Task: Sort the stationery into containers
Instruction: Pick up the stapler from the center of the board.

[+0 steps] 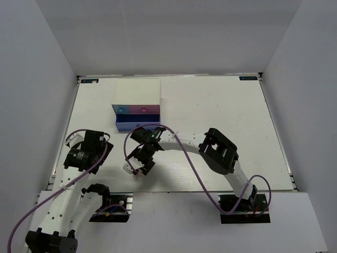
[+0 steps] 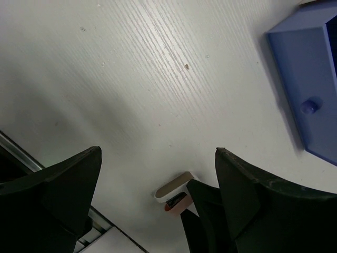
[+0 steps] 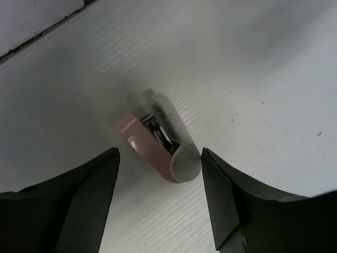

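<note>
**Item: clip-like piece** (image 3: pixel 158 143). Small, with a white curved body, a pinkish-tan plate along one side and dark metal parts showing in the slot between them. It lies flat on the desk (image 1: pixel 210 105), in the near-left part and short of the front edge. In the left wrist view it shows as a tan top with a white rim and a red edge beneath.

**Right gripper** (image 3: pixel 159 154). Open, with one black finger on each side of the clip-like piece. The piece lies on the desk between the fingers, and no contact shows. The right arm reaches across from its base at the near right, trailing a purple cable (image 1: pixel 195 168).

**Left gripper** (image 2: pixel 158 153). Spread wide over bare desk, with nothing between its fingers. The clip-like piece lies just below it in the left wrist view, beside a black part that is hard to identify.

**Dark blue drawer** (image 1: pixel 136 125). Pulled out toward the arms from the foot of the box, with a round knob (image 2: pixel 309 106) on its front. It stands near the right gripper, on its far side.

**Box** (image 1: pixel 138 90). White-topped, standing toward the far left of the desk. A light blue front (image 1: pixel 124 110) and a pink front (image 1: pixel 146 110) sit side by side above the pulled-out drawer, both closed.

**Surroundings.** Plain grey walls (image 1: pixel 42 63) enclose the desk on three sides.
</note>
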### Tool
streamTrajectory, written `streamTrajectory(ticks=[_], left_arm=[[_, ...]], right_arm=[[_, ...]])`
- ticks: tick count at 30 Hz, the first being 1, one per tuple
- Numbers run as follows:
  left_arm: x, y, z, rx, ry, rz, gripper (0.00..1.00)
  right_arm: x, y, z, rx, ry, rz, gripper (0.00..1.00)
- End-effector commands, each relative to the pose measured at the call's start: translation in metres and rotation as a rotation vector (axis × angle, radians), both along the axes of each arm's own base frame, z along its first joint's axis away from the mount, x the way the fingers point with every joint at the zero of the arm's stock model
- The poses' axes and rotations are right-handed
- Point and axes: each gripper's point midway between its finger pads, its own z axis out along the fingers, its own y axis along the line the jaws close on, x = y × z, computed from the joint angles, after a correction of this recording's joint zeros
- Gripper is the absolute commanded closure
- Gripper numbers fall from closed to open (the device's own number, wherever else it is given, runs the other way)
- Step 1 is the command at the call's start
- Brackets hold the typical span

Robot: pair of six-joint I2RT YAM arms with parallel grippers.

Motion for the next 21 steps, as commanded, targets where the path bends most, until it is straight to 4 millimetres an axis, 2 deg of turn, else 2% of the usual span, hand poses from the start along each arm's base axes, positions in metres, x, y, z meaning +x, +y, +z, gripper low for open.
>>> streamTrajectory(ticks=[1, 4, 11, 15, 16, 17, 19, 21], left_arm=[[0.003, 0.007, 0.016, 0.03, -0.041, 0.011, 0.01], [0.003, 0.005, 0.015, 0.022, -0.039, 0.006, 0.01], [0.008, 0.001, 0.012, 0.008, -0.053, -0.01, 0.01], [0.011, -0.001, 0.009, 0.005, -0.051, -0.022, 0.01], [0.01, -0.001, 0.006, 0.006, -0.042, -0.022, 0.01], [0.01, -0.001, 0.006, 0.006, -0.042, -0.022, 0.01], [0.012, -0.003, 0.007, -0.003, -0.05, -0.027, 0.01], [0.012, -0.003, 0.004, -0.003, -0.048, -0.027, 0.01]], right_arm=[[0.009, 0.013, 0.006, 0.02, -0.032, -0.012, 0.3], [0.006, 0.012, -0.002, -0.002, -0.021, 0.0, 0.32], [-0.002, -0.014, -0.018, -0.071, -0.029, 0.066, 0.4], [-0.006, -0.022, -0.018, -0.102, -0.012, 0.07, 0.56], [-0.007, -0.025, -0.018, -0.116, 0.004, 0.054, 0.66], [-0.008, -0.025, -0.017, -0.113, 0.007, 0.056, 0.71], [-0.005, -0.031, -0.009, -0.124, 0.021, 0.014, 0.82], [-0.002, -0.03, 0.004, -0.113, 0.049, -0.065, 0.86]])
